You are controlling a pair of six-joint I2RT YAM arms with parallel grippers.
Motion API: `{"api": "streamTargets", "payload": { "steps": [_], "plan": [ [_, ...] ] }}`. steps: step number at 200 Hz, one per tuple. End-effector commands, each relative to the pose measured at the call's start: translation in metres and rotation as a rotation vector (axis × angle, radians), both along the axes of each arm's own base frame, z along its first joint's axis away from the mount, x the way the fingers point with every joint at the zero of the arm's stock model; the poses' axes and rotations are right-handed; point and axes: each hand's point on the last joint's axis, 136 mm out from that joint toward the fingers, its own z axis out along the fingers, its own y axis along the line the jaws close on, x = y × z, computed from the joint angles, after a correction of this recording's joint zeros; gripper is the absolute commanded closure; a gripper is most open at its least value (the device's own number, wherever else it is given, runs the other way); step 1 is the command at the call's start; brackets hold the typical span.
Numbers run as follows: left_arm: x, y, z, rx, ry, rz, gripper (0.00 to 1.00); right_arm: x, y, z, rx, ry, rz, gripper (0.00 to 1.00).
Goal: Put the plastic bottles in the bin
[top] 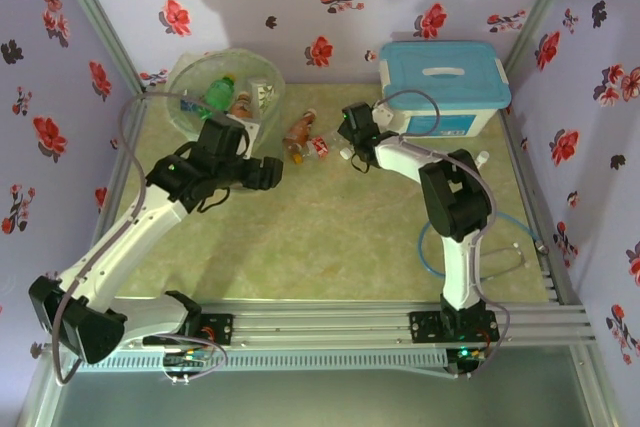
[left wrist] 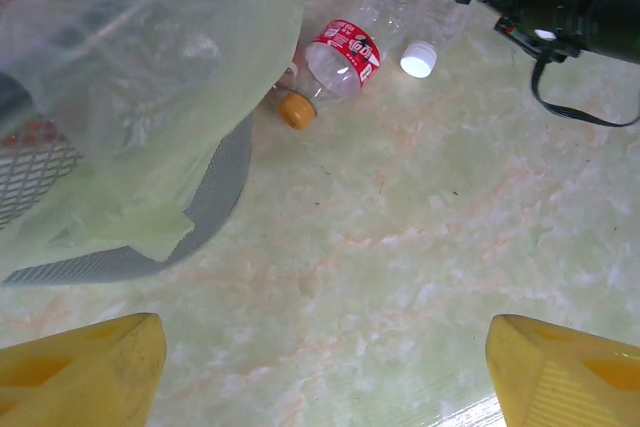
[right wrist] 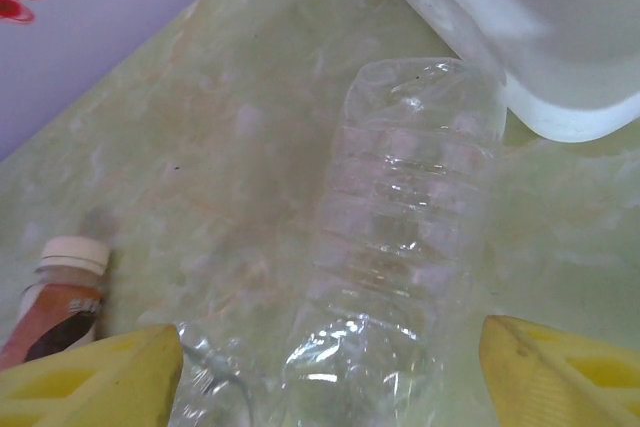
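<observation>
- Right gripper (right wrist: 330, 387), wide open, hovers over a clear, seemingly crushed bottle (right wrist: 400, 227) near the far edge of the desk (top: 330, 237).
- Next: lower, close, carry to bin (top: 272, 75).
- Left gripper (left wrist: 320, 377) wide, empty.

Left wrist: bin (left wrist: 150, 97) runs off top and left edges; contents just blur through bag, I can't read them. Orange cap (left wrist: 296, 109) at liner edge; can't tell which bottle owns it.
Right wrist: clear bottle (right wrist: 400, 237) cut by bottom edge. Brown bottle (right wrist: 60, 297) half lost behind yellow finger (right wrist: 90, 377). White box (right wrist: 540, 37) blurred, cropped.
Top view: bottles inside bin (top: 240, 102) too small for me to count.
</observation>
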Motion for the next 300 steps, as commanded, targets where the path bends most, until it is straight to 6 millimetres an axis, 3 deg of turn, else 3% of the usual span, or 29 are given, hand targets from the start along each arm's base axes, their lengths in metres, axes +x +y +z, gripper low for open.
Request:
{"api": "streamTargets", "payload": {
  "steps": [1,78,104,125,160,196,235,300],
  "plan": [
    [-0.003,-0.004,0.024,-0.085,-0.074,0.001,0.17,0.001,-0.012,-0.017,-0.082,0.041,-0.057,0.22],
    [-0.009,0.002,0.026,-0.096,-0.081,0.014,0.19,0.009,-0.008,-0.044,-0.082,0.067,-0.045,0.37],
    [-0.01,0.003,0.028,-0.107,-0.082,0.02,0.19,0.005,-0.009,-0.041,-0.091,0.071,-0.026,0.44],
    [-0.012,0.004,0.028,-0.108,-0.083,0.021,0.19,-0.001,-0.014,-0.035,-0.101,0.055,-0.015,0.57],
    [-0.011,0.003,0.03,-0.107,-0.079,0.021,0.19,-0.017,-0.025,-0.028,-0.091,0.041,-0.003,0.59],
    [-0.012,-0.004,0.037,-0.16,-0.074,0.009,0.18,-0.041,-0.03,0.002,-0.083,0.012,0.097,0.58],
    [-0.01,-0.018,0.054,-0.276,-0.089,-0.004,0.16,-0.071,0.0,0.048,-0.002,-0.084,0.46,0.54],
    [0.013,-0.058,0.083,-0.549,-0.102,-0.017,0.08,-0.143,0.03,0.131,0.116,-0.348,0.806,0.54]
  ]
}}
